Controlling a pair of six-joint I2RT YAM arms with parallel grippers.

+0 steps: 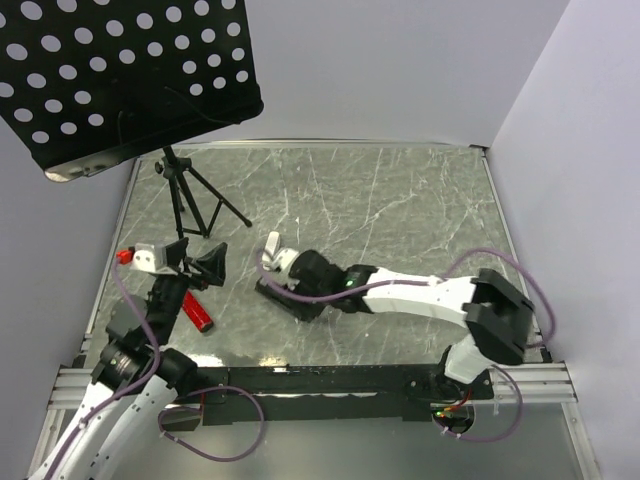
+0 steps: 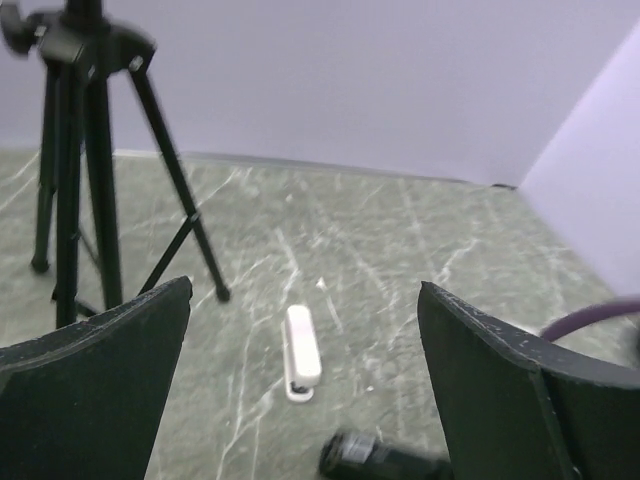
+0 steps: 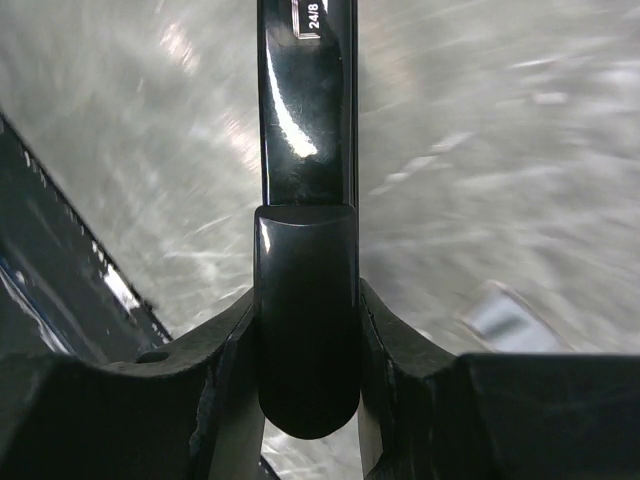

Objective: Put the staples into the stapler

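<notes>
Pale lilac walls [image 1: 400, 60] enclose a marbled grey-green tabletop [image 1: 380, 190]; a black perforated panel [image 1: 128, 88] (on a tripod [image 1: 180, 200]) fills upper left.

Left hand [image 2: 305, 290] gapes wide; right hand [image 3: 307, 340], arm stretched low and leftward, clamps the black stapler [image 3: 305, 120].

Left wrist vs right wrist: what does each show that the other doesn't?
Left wrist only: tripod, small white stapler lying flat, left fingers wide open and empty, an unidentifiable dark shape at the bottom edge. Right wrist only: black stapler clamped between the right fingers, its "24/8" marking, a blurred pale rectangle to its right. Both: the marbled tabletop.
</notes>
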